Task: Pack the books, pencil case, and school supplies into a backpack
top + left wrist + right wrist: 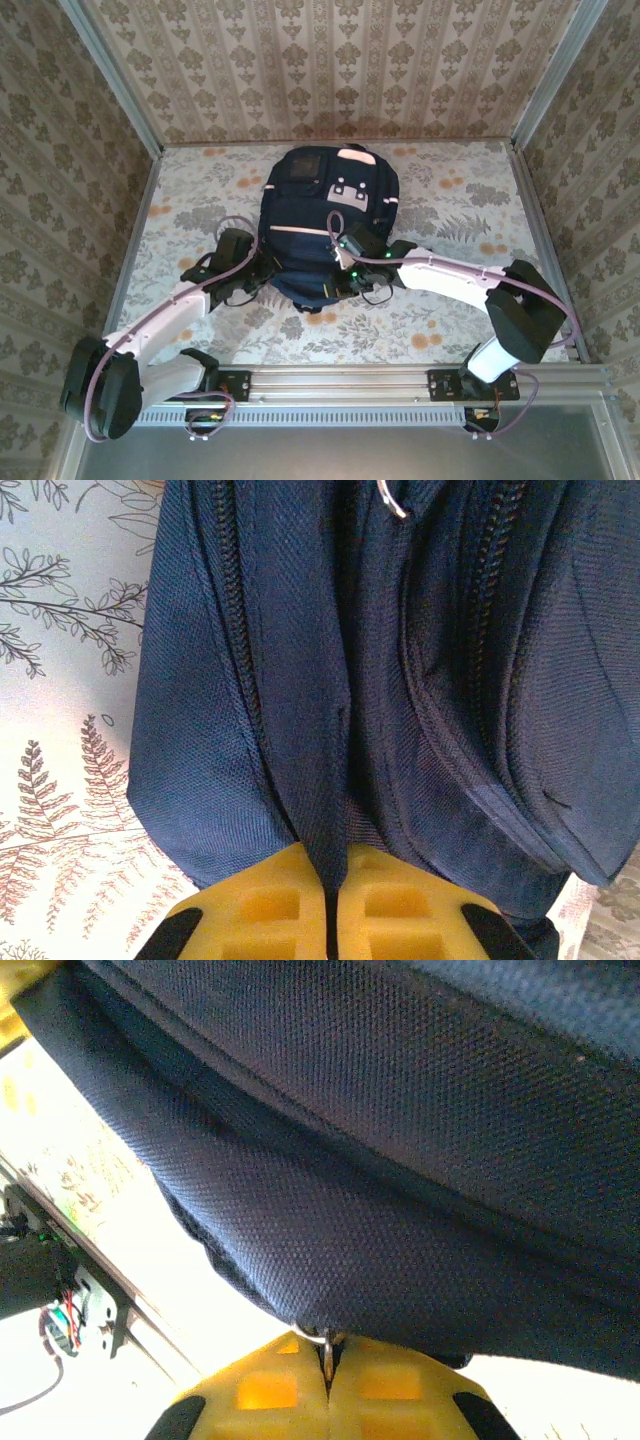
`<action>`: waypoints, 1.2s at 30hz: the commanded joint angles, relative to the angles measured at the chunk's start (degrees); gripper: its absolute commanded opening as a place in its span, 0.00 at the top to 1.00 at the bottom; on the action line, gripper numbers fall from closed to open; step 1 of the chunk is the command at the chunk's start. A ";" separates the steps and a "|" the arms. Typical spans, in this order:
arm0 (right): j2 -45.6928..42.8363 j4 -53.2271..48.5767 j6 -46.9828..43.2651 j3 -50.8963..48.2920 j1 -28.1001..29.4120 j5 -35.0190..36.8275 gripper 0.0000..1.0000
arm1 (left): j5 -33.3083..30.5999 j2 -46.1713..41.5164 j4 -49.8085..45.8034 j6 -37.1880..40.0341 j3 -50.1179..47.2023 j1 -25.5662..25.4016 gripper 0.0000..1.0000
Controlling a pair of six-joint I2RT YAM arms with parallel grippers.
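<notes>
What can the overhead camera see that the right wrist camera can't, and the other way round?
Overhead: the whole backpack with its pink stripes and grey patches, the left arm, the right arm and the floral table. Right wrist: a close-up of yellow fingers pinched shut on a small metal ring at the bag's seam. Both: the navy backpack fabric.

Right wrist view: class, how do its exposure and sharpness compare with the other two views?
Right wrist: the table behind the backpack is blown out to near white, while the fabric weave is sharp. Left wrist: evenly lit, twill and the table's fern print both crisp. Top external: soft, even light, no hard shadows, fine detail slightly fuzzy.
</notes>
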 commanded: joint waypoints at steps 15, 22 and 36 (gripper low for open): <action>-0.53 -12.40 -7.68 -3.24 -6.34 2.12 0.91 | -2.24 -3.65 -4.05 5.31 0.56 8.11 0.94; -3.09 -10.77 -7.59 -4.55 -7.92 10.43 0.88 | -3.40 -5.05 -6.33 6.96 1.70 8.35 0.94; -3.81 3.38 1.89 -8.76 -4.23 -2.46 1.00 | 0.06 -6.46 -8.41 4.02 2.57 4.82 0.47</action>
